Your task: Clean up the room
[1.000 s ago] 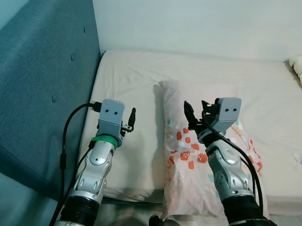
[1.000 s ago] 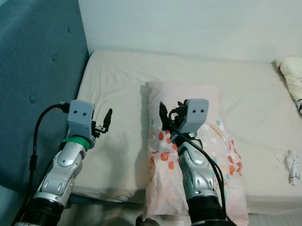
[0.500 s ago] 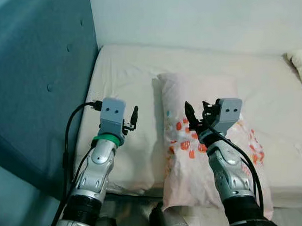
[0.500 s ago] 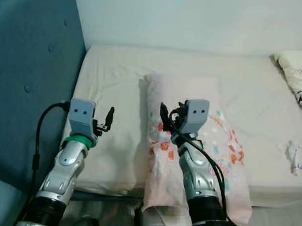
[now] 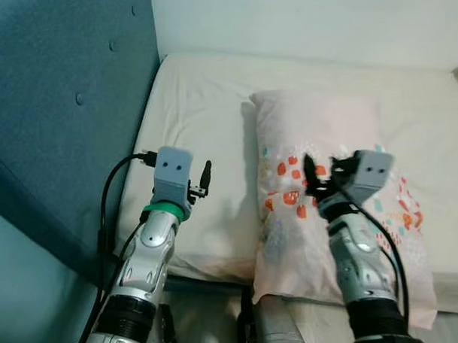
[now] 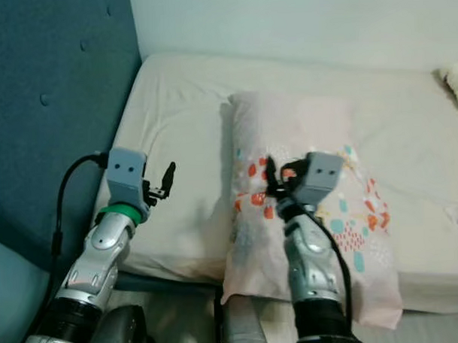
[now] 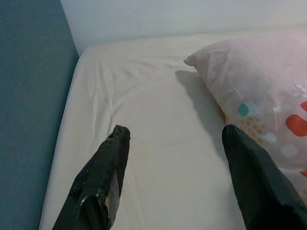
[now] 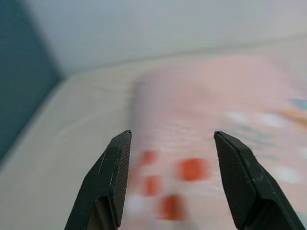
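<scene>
One bed [image 5: 205, 120] takes up most of the scene, its pale sheet running up to a blue padded headboard [image 5: 61, 109] on the robot's left. On it lies a pink patterned pillow [image 5: 326, 145], lengthwise, its near end hanging over the mattress edge, which is likely why it needs tidying. The right claw [image 5: 320, 185] hovers just above the pillow with fingers spread wide, still moving and not yet lined up to take hold. The left claw [image 7: 175, 143] is also wide and empty, poised over bare sheet beside the pillow.
</scene>
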### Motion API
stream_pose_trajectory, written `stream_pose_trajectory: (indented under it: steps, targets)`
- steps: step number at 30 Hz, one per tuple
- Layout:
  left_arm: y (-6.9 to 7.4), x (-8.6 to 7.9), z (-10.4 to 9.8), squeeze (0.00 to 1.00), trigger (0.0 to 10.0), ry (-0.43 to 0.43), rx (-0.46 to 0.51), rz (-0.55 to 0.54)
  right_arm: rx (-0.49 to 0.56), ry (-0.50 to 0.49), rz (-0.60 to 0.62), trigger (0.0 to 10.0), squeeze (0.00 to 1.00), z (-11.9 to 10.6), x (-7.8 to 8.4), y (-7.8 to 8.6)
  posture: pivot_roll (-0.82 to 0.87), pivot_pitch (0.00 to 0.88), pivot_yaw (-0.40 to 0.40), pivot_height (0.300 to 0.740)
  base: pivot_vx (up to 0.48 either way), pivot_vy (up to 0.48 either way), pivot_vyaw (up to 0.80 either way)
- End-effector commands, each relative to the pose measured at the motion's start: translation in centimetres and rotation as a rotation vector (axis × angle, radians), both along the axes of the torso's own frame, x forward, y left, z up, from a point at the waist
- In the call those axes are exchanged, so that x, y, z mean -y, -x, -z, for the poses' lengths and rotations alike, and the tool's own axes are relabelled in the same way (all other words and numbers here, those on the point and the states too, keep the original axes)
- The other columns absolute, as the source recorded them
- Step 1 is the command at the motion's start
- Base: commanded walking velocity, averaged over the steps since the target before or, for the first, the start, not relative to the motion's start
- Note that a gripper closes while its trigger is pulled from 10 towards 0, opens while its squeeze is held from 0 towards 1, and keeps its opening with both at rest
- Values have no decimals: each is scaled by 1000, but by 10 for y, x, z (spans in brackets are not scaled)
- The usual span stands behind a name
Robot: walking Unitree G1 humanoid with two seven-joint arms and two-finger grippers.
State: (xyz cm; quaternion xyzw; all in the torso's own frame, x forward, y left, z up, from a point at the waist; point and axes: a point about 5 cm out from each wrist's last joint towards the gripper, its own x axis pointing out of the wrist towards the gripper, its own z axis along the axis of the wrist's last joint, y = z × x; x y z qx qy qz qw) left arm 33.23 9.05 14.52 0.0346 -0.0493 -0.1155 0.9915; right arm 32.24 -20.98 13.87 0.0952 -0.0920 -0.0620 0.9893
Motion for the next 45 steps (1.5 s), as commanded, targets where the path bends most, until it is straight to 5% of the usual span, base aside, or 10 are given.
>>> stream_pose_trajectory:
  steps: [1,23,28,31,34,36,40,43,45]
  targets:
    - [0,2,-1,0,10000,6,-10,14,-3,4,35,10000,0,2,6,4,-161,119,39,635,0,0,0]
    - [5,9,-4,0,10000,34,-45,38,-73,57,82,10000,0,17,12,19,-177,166,41,615,0,0,0]
    - [5,18,-11,0,10000,63,-48,73,-53,159,186,10000,0,10,28,28,-184,177,42,615,0,0,0]
    - [3,35,-20,0,10000,123,-94,159,39,330,307,10000,0,-16,51,40,-213,194,54,615,0,0,0]
    - [3,41,-21,0,10000,139,-116,192,61,358,327,10000,0,-23,57,43,-217,195,55,615,0,0,0]
    - [3,58,-25,0,10000,167,-156,278,42,363,351,10000,0,-24,77,48,-234,201,58,615,0,0,0]
    - [3,63,-24,0,10000,172,-179,295,-11,302,391,10000,0,-15,91,51,-234,203,57,615,0,0,0]
    - [2,63,-23,0,10000,171,-196,285,-156,231,507,10000,0,4,111,55,-225,209,50,615,0,0,0]
    - [1,59,-21,0,10000,168,-209,261,-343,204,679,10000,0,30,133,64,-211,217,50,615,0,0,0]
